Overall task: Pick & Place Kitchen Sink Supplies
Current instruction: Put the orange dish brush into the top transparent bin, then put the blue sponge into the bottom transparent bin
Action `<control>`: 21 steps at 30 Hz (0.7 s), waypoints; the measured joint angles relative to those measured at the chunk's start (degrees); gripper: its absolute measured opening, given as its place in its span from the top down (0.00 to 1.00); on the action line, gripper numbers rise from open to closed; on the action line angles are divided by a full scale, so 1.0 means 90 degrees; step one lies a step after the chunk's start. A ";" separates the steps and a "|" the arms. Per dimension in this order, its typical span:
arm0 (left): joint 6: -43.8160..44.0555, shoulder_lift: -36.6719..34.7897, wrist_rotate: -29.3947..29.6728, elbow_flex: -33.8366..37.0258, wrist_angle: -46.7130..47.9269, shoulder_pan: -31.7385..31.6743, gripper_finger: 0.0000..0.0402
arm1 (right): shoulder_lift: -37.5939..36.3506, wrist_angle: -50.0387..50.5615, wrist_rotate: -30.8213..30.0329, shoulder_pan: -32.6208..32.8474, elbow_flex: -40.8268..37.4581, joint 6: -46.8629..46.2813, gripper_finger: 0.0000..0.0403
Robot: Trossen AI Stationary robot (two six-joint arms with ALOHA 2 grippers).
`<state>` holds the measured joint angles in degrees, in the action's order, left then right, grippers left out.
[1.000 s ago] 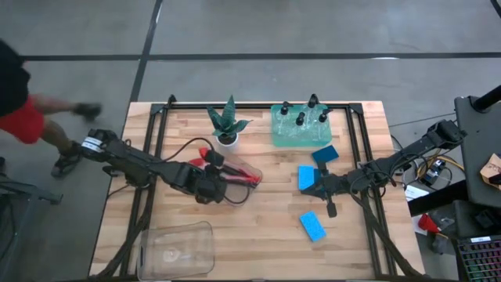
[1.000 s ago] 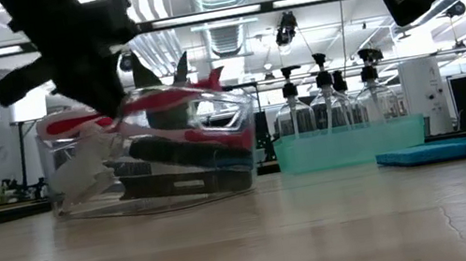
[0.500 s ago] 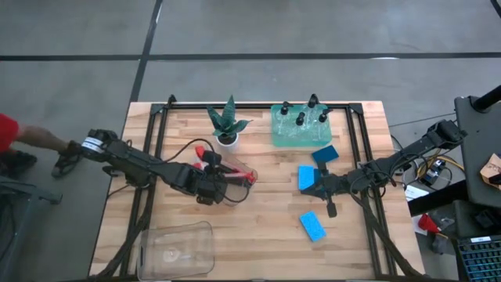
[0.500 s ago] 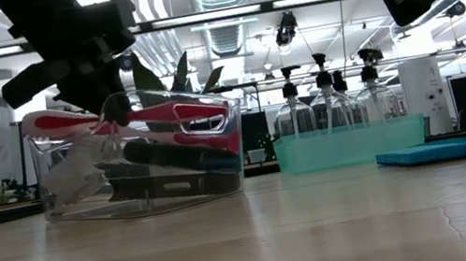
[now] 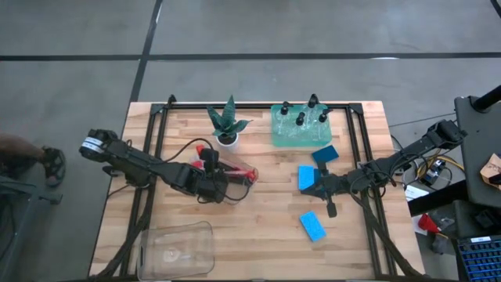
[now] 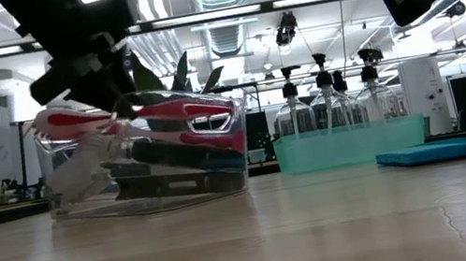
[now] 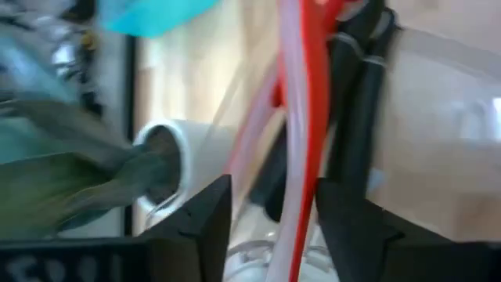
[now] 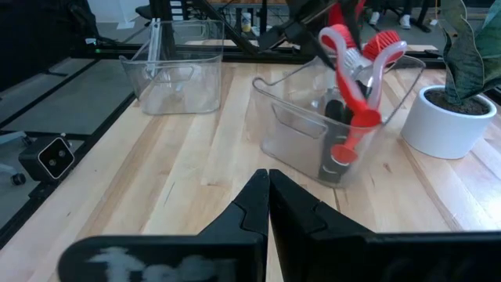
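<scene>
At the clear bin (image 5: 235, 174) beside the potted plant (image 5: 228, 125), your left gripper (image 5: 210, 167) has its fingers apart over the red-handled brushes (image 6: 140, 116), grasping nothing. Lift straight up so you don't snag a handle or tip the bin. Right gripper (image 5: 317, 188) waits clenched shut and empty beside the blue sponges (image 5: 307, 177).

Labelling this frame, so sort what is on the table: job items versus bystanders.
Job items: brushes in a clear bin; four bottles in the green tray; three blue sponges showing.

Bystanders: potted plant, empty clear bin.
</scene>
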<state>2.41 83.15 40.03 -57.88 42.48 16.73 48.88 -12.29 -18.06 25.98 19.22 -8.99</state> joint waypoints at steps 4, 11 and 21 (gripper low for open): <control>0.0135 0.0000 0.0357 -0.0055 -0.0165 -0.0005 0.48 | 0.0000 0.0000 0.0000 -0.0002 0.0001 0.0000 0.98; -0.0511 -0.0002 0.0440 -0.0142 -0.0326 0.0029 0.45 | 0.0000 0.0000 0.0000 -0.0002 0.0000 0.0000 0.98; -0.0105 -0.0002 0.0618 -0.0582 -0.0335 0.0041 0.45 | 0.0000 0.0000 -0.0001 -0.0001 0.0000 0.0000 0.98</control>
<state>1.47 83.13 45.59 -63.12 39.46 17.10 48.88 -12.29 -18.07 25.97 19.22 -8.99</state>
